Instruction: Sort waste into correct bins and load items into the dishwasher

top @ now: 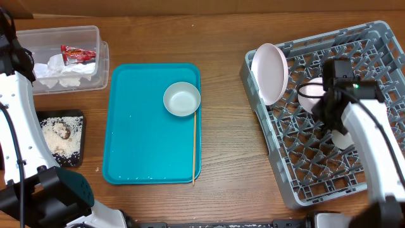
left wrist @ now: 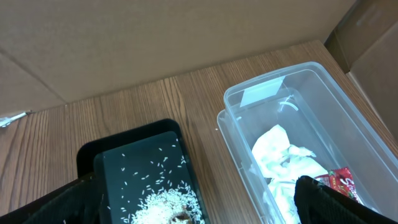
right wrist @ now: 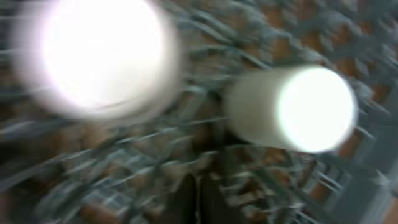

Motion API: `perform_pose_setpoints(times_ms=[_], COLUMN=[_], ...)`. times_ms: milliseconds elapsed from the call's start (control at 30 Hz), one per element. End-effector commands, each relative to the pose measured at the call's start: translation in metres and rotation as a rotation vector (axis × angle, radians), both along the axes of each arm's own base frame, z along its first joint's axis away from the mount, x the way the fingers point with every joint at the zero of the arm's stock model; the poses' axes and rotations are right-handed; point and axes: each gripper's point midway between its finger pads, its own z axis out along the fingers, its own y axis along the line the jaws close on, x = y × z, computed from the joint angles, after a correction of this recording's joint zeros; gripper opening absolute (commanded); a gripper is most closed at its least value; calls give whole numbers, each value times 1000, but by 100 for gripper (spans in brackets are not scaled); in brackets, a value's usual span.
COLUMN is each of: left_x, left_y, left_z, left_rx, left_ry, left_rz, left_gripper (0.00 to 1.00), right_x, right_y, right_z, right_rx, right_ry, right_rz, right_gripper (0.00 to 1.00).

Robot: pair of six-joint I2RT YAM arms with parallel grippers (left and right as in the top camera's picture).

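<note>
The clear tub (top: 95,38) holds the crumpled napkin (top: 57,71) and the red wrapper (top: 77,54). Rice with brown scraps (top: 60,134) lies in the black tray (top: 71,115). My left gripper (left wrist: 199,211) hovers open above both bins, with the tub (left wrist: 249,93) and the tray (left wrist: 124,140) below it. In the grey dish rack (top: 278,177) the pink plate (top: 269,73) stands on edge. A white bowl (top: 308,96) and a white cup (top: 343,137) lie beside my right arm. My right gripper (right wrist: 198,199) is shut and empty over the rack, near the blurred cup (right wrist: 292,109).
A teal serving tray (top: 139,126) lies in the middle with a grey-white bowl (top: 181,99) and a thin wooden chopstick (top: 194,149) on it. Cardboard walls stand behind the table. The right wrist view is heavily blurred.
</note>
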Motion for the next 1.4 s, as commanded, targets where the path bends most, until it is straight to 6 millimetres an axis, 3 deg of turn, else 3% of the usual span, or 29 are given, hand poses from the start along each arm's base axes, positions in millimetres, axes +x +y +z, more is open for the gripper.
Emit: perform_pose_setpoints(times_ms=[0,33,133,267,400,567,900,1033,1167,1200,1267,1367], left_x=[1,1,1,1,1,1,1,1,1,1,1,1], left_y=[0,0,0,0,0,0,0,0,0,0,0,0], left_z=[0,0,0,-1,0,0,0,0,0,0,0,0], left_rx=[14,14,14,14,14,14,14,14,14,14,14,14], left_ry=[20,20,20,20,20,20,20,20,20,20,20,20], left_rz=[-6,-6,-6,-6,-6,-6,-6,-6,-6,-6,-6,-6], left_gripper=[100,100,100,100,100,100,100,100,100,100,100,100], right_x=[20,22,21,20,11,-4,-29,-28,-19,-17,-11,-2], right_y=[70,83,110,120,130,137,162,154,153,153,155,158], right_z=[44,45,40,21,-11,-41,-70,-76,-75,-75,-73,-71], right_rx=[167,191,248,290,371,424,422,331,304,306,310,310], right_ry=[-159,-167,-153,-91,7,111,181,189,153,142,113,74], right_rz=[428,509,674,692,703,737,812,734,684,677,664,667], right_gripper=[59,73,86,87,86,80,71,68,55,42,30,25])
